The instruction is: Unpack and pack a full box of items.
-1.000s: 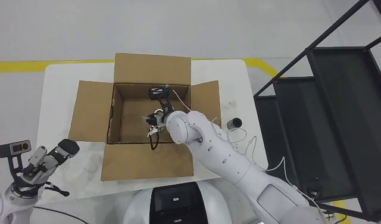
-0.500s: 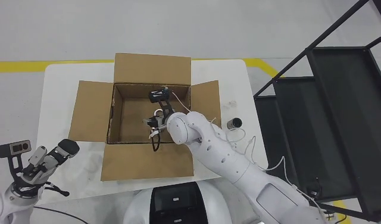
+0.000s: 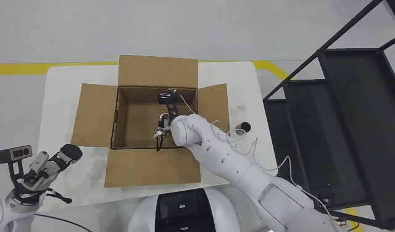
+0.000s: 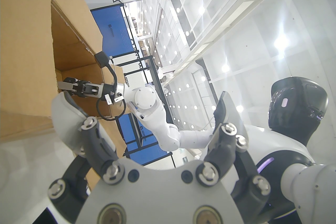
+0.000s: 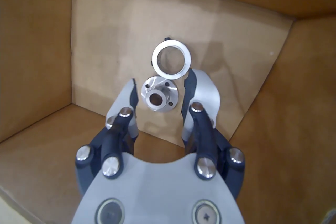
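Shiny metal flange (image 5: 170,92) beside plain ring (image 5: 155,61)

The top view looks down from above the arms onto the white worktop (image 3: 62,96) and the open brown cardboard box (image 3: 92,115). The right wrist view sits close inside that box, facing its floor. The left wrist view, off the worktop's near corner, faces upward past the box's outside.

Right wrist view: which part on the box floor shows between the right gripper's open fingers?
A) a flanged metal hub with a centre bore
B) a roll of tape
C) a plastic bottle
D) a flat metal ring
A: the flanged hub shows between the right gripper's spread fingers; the ring lies just past their tips on the box floor.
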### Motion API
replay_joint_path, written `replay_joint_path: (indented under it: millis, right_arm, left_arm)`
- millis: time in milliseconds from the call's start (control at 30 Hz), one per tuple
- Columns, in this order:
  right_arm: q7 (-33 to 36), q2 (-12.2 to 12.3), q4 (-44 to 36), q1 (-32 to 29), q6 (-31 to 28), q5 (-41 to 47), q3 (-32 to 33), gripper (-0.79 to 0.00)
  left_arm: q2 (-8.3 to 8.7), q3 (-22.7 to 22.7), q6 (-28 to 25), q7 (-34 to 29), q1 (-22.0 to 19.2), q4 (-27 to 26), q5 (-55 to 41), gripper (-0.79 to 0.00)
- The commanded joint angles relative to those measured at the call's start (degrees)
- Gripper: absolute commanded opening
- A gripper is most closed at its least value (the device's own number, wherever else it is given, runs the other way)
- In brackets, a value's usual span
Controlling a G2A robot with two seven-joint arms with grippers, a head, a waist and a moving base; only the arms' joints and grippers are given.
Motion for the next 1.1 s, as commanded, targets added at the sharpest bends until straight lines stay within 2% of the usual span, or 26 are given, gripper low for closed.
replay_joint_path:
  millis: [0,100,200,400,533,633,767,1067]
  right_arm:
    - [-1.14,-0.30,0.81,0.04,0.46,0.27,-0.15,-0.554]
    - [-2.90,-0.91,2.20,0.27,1.65,0.37,-0.59,-0.539]
    - [-4.04,-1.52,3.87,0.62,2.66,0.91,-0.87,-0.610]
    - [-6.46,-2.72,7.07,1.42,4.06,2.53,-0.91,-0.554]
    - [-6.85,-3.42,8.93,2.23,4.64,3.09,-1.05,-0.563]
    - [-6.69,-3.89,10.11,2.85,5.24,3.31,-1.17,-0.536]
    - [-7.36,-4.43,11.73,3.35,5.19,3.87,-1.02,-0.557]
    - [-9.50,-5.66,15.21,3.97,4.40,5.67,-0.59,-0.545]
  left_arm:
    - [0.00,0.00,0.00,0.00,0.00,0.00,0.00,0.000]
    - [0.00,0.00,0.00,0.00,0.00,0.00,0.00,0.000]
    - [0.00,0.00,0.00,0.00,0.00,0.00,0.00,0.000]
    - [0.00,0.00,0.00,0.00,0.00,0.00,0.00,0.000]
    - [0.00,0.00,0.00,0.00,0.00,0.00,0.00,0.000]
    - [0.00,0.00,0.00,0.00,0.00,0.00,0.00,0.000]
    - [0.00,0.00,0.00,0.00,0.00,0.00,0.00,0.000]
    - [0.00,0.00,0.00,0.00,0.00,0.00,0.00,0.000]
